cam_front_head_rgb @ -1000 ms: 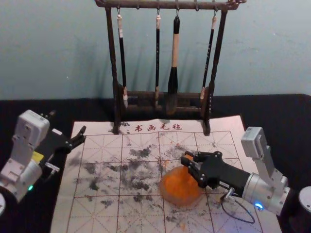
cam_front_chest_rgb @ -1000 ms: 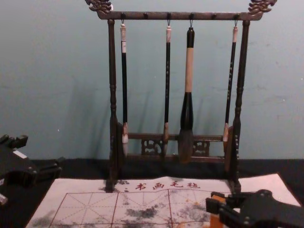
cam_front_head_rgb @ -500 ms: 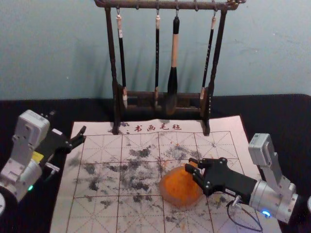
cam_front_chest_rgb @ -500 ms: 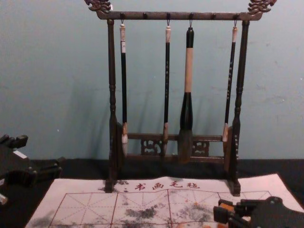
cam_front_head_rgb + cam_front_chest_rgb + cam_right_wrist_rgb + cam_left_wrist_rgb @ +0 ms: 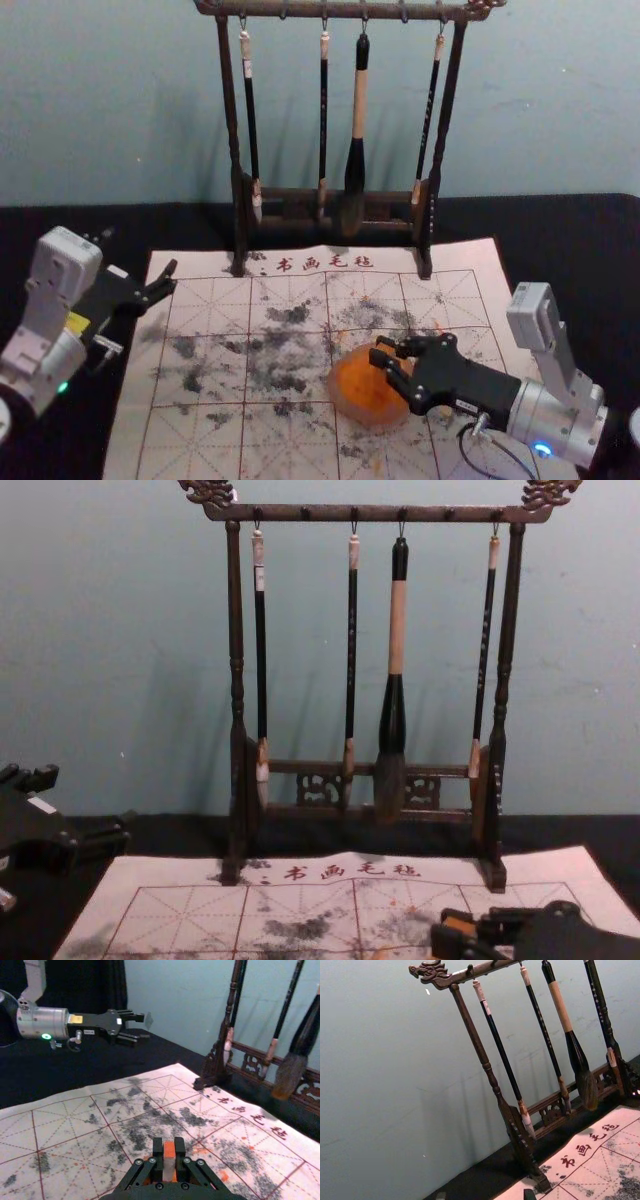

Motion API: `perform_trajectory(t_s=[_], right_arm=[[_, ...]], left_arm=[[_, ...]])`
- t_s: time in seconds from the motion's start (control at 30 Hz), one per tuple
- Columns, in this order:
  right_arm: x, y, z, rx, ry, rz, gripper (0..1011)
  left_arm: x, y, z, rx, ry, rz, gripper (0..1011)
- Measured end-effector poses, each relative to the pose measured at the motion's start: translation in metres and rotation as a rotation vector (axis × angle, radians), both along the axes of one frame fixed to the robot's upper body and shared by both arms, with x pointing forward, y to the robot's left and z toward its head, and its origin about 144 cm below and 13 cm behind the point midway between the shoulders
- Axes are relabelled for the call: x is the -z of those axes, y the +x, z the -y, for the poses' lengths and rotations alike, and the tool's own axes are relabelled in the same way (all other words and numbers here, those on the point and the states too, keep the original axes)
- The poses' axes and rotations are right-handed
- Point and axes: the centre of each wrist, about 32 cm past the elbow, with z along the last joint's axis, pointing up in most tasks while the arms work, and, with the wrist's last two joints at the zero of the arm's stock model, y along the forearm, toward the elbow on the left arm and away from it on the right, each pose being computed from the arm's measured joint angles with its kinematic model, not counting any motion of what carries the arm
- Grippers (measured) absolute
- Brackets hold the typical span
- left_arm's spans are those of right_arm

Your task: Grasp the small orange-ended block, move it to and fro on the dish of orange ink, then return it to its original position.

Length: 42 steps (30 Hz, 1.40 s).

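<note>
- Brush rack (image 5: pixel 228 110): near the worktop's (image 5: pixel 580 240) far edge, four brushes (image 5: pixel 357 130) hanging.
- Marked mat (image 5: pixel 205 350): under the rack's feet.
- Dish of orange ink (image 5: pixel 372 422): on the mat.
- Right gripper (image 5: pixel 378 350): at the dish's far right side.
- Left gripper (image 5: pixel 139 254): by the mat's far left corner.

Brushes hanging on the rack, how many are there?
4. In the head view, from the left: a first thin brush near the left post, a second thin brush, the thick brush, a third thin brush by the right post.
</note>
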Motion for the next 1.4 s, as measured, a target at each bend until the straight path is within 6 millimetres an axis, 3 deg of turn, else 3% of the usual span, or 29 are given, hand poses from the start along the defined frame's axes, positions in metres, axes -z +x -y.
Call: perform_trajectory(t_s=[0.67, 1.4], right_arm=[[0.003, 0.007, -0.009, -0.039, -0.001, -0.001, 87], [0.005, 0.019, -0.006, 0.052, 0.003, -0.007, 87]], left_arm=[[0.000, 0.000, 0.000, 0.000, 0.000, 0.000, 1001], [0.000, 0.000, 0.000, 0.000, 0.000, 0.000, 1001]])
